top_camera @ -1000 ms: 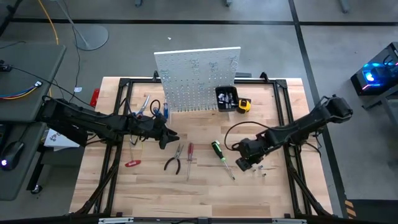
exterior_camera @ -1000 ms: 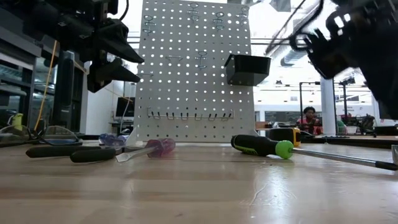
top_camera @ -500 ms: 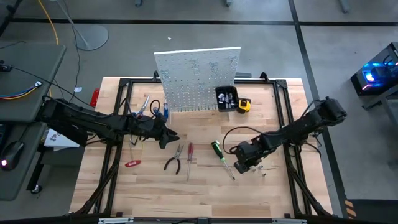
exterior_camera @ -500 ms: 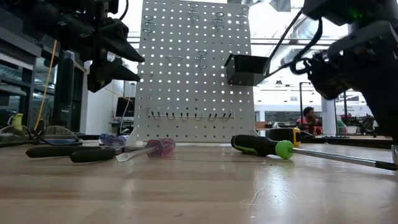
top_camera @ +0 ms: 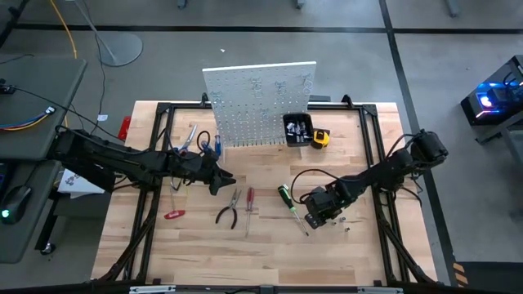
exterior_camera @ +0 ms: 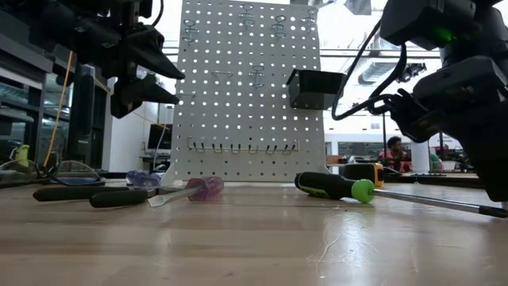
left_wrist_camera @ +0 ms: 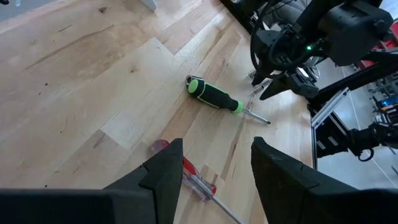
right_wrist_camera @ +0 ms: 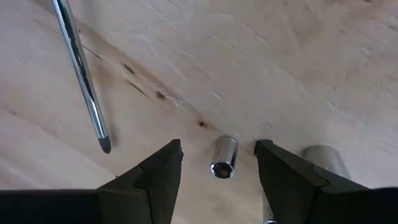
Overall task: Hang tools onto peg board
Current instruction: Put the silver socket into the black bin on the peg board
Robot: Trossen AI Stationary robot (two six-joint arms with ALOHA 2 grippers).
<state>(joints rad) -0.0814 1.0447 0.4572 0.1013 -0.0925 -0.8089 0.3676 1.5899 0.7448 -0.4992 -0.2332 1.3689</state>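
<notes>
From above, the right tool [top_camera: 315, 219] hovers open beside the green-black screwdriver [top_camera: 286, 198] on the desk [top_camera: 261, 245], the left tool [top_camera: 217, 181] open near the peg board [top_camera: 258, 102]. At desk level, the screwdriver lies flat, its shaft slim and bright. The right wrist view shows a small socket [right_wrist_camera: 223, 157] between the jaws; centring before closing looks wise.

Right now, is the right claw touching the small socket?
Apart. The right wrist view shows the right claw open, bare wood between each finger and the small socket.
</notes>
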